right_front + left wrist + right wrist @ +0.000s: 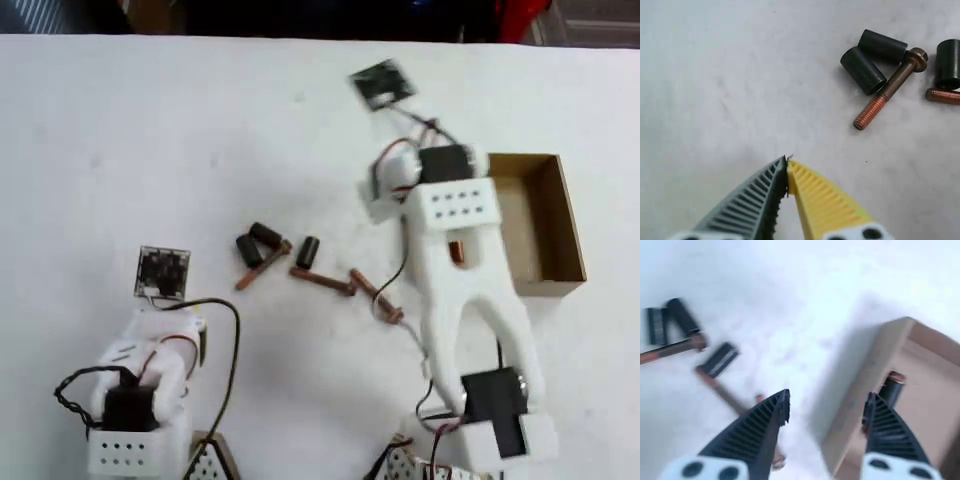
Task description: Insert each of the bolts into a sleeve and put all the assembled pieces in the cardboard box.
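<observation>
In the high view, the white counter [120, 140] has a little pile in the middle. Two black sleeves [258, 242] lie touching each other, and a third sleeve [307, 250] lies just to their right. Three copper-colored bolts [322, 282] lie loose beside them. The cardboard box [572, 235] sits on the right side. The right arm [465, 290] stretches from the near edge out along the left side of the box. The left arm [135, 390] sits folded at the near left corner, well apart from the pile. In the left wrist view, the left claw [787, 165] is closed. Its grey and yellow fingers meet at the tips, there is nothing between them, and it hangs over bare counter. Farther off, two sleeves lie side by side with one bolt touching them, and another sleeve and the end of another bolt are close by. In the right wrist view, the right claw [828, 400] is open wide and holds nothing. One wall of the box runs under the gap between its fingers. Inside the box, a bolt in a sleeve [892, 385] lies just beside one finger's tip.
</observation>
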